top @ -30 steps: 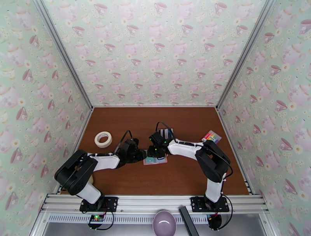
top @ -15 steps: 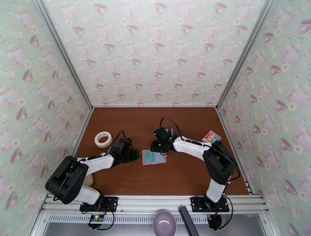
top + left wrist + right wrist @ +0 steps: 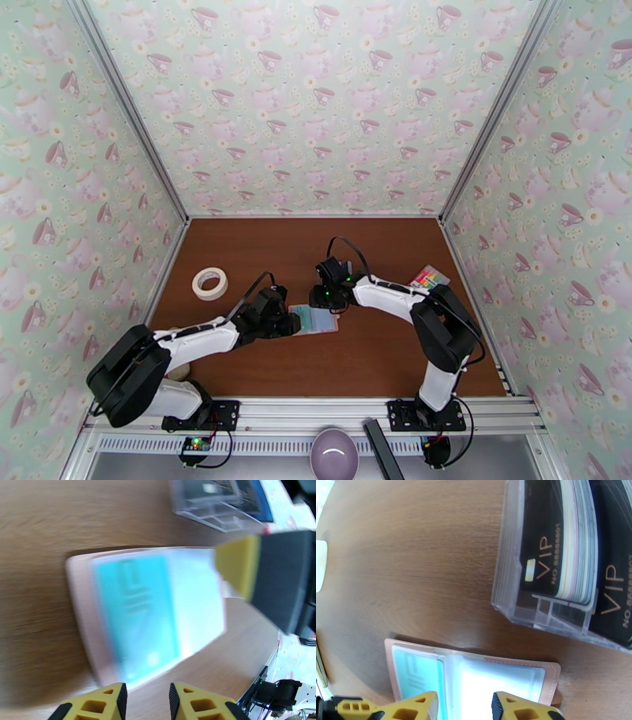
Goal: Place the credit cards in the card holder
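The pink card holder [image 3: 316, 320] lies open on the brown table, its clear pockets facing up. A teal card [image 3: 134, 614] sits in its left pocket. Black credit cards [image 3: 541, 559] marked VIP stand in a clear rack [image 3: 513, 598] just behind the holder. My left gripper [image 3: 293, 324] is at the holder's left edge, its yellow fingers [image 3: 112, 701] a little apart with nothing seen between them. My right gripper [image 3: 325, 302] hangs open over the holder's right pocket [image 3: 501, 677], and one of its fingers [image 3: 237, 567] reaches that page.
A roll of white tape [image 3: 209, 283] lies at the left of the table. A multicoloured striped pad [image 3: 429, 277] lies at the right, near the wall. A mauve bowl [image 3: 333, 454] sits on the rail in front of the arm bases.
The left gripper drew back to the left, uncovering the holder, then returned to its left edge. The right gripper shifted slightly back toward the rack.
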You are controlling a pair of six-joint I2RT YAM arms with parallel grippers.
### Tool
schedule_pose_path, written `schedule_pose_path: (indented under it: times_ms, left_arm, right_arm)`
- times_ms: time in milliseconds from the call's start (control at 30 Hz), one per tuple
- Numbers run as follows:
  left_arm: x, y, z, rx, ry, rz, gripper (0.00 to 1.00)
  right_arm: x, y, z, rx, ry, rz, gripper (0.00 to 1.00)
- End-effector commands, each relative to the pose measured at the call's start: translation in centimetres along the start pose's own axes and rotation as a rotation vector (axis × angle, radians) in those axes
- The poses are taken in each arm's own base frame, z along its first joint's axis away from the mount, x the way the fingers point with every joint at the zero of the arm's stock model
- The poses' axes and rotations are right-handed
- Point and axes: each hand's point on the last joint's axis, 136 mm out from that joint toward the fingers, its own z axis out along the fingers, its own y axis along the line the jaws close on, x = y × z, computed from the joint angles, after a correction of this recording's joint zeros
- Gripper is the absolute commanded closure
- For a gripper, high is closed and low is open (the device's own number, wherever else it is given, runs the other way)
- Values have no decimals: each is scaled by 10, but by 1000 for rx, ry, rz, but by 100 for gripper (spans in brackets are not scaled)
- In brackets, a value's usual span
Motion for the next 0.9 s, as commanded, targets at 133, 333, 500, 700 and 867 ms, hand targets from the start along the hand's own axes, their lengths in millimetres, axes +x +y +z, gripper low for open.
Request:
schedule_pose_path:
  times_ms: [133, 333, 500, 700, 867]
  left_arm:
    - [-6, 3, 23, -13, -37, 6, 65]
    - [1, 23, 31, -98, -18, 1, 65]
    - [0, 34, 26, -171, -21, 9, 65]
    - [-1, 41, 23, -210, -18, 13, 64]
    - [-1, 37, 27, -184, -11, 24, 55]
  right_arm:
    - [13, -20, 15, 61, 41, -6, 58]
    - [17, -28, 21, 74, 54, -2, 59]
    - [22, -29, 28, 66, 72, 5, 59]
    - [30, -24, 28, 22, 80, 27, 59]
    - [39, -18, 29, -28, 99, 52, 60]
